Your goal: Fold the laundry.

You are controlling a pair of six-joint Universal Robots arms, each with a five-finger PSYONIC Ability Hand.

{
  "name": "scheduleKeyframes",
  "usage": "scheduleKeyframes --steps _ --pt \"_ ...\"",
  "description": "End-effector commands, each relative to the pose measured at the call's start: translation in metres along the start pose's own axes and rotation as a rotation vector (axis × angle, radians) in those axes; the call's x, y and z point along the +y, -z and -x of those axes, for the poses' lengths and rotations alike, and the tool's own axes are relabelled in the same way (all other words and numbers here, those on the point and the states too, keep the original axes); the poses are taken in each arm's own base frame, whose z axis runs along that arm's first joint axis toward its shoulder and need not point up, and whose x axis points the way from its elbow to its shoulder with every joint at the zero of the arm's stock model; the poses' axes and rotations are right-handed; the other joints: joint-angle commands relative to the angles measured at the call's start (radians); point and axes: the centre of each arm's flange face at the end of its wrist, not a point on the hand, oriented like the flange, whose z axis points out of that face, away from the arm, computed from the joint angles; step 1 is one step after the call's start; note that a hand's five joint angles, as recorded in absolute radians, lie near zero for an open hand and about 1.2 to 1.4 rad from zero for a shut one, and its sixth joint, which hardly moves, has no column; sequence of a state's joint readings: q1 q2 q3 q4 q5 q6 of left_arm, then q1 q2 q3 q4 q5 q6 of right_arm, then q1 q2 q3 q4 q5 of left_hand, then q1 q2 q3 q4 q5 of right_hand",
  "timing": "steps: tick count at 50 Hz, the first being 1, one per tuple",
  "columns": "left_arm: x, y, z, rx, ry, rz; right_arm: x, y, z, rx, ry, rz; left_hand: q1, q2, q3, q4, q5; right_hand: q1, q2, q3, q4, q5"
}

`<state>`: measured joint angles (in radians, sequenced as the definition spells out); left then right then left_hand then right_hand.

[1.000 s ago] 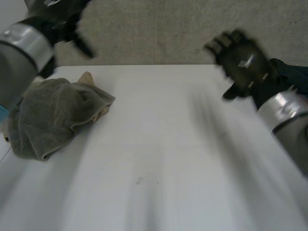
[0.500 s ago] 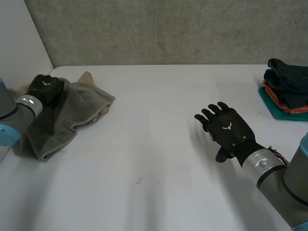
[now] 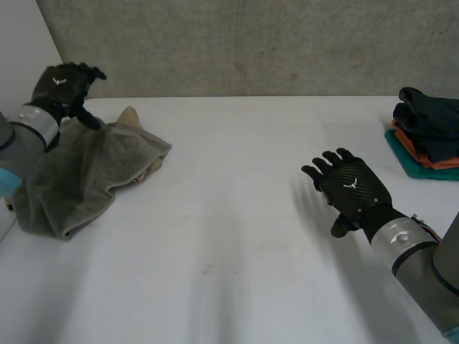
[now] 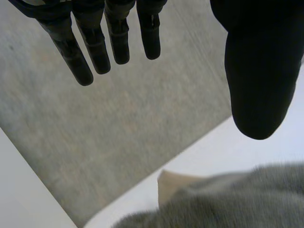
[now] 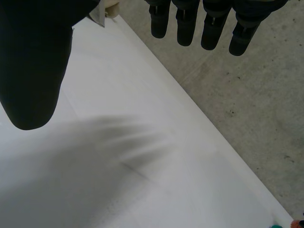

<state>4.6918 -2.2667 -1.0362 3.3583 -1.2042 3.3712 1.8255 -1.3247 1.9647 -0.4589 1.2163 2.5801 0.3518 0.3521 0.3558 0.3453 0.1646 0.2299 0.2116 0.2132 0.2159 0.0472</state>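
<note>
While grey towel [image 3: 79,172] lies crumpled at far left of table [image 3: 237,215], beige cloth [image 3: 130,116] peeking from under its far edge, folding looks not yet begun. Left hand [image 3: 64,84] hovers just above towel's far-left edge, fingers [image 4: 93,45] straight, apart from thumb, holding nothing; likely placed to take that edge. Right hand [image 3: 351,188] hovers over bare table at near right, well apart from towel, fingers [image 5: 185,26] spread, empty; probably ready to help once cloth reaches middle. Stack of folded clothes [image 3: 427,132] sits far right, off working area.
</note>
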Motion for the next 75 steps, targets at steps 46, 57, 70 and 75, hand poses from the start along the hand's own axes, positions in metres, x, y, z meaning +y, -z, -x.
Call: scheduleKeyframes --steps 46,57,70,75 --pt "-0.036 0.134 -0.320 0.732 0.367 0.082 0.019 -0.006 -0.064 0.271 -0.020 0.089 1.044 1.044 1.040 1.051 1.057 -0.055 -0.037 -0.039 -0.041 -0.047" --pt "-0.084 0.134 -0.293 0.684 0.374 -0.025 0.017 -0.006 -0.063 0.256 -0.020 0.085 0.120 0.120 0.116 0.127 0.133 -0.055 -0.037 -0.039 -0.041 -0.047" --pt "-0.083 0.120 -0.153 0.326 0.271 0.040 -0.008 0.011 -0.038 0.073 -0.065 0.200 0.044 0.043 0.040 0.050 0.056 -0.055 -0.037 -0.039 -0.041 -0.047" --pt "-0.040 0.141 -0.137 0.292 0.120 0.241 -0.017 0.036 -0.024 -0.065 -0.129 0.366 0.050 0.049 0.046 0.056 0.062 -0.055 -0.037 -0.039 -0.041 -0.047"
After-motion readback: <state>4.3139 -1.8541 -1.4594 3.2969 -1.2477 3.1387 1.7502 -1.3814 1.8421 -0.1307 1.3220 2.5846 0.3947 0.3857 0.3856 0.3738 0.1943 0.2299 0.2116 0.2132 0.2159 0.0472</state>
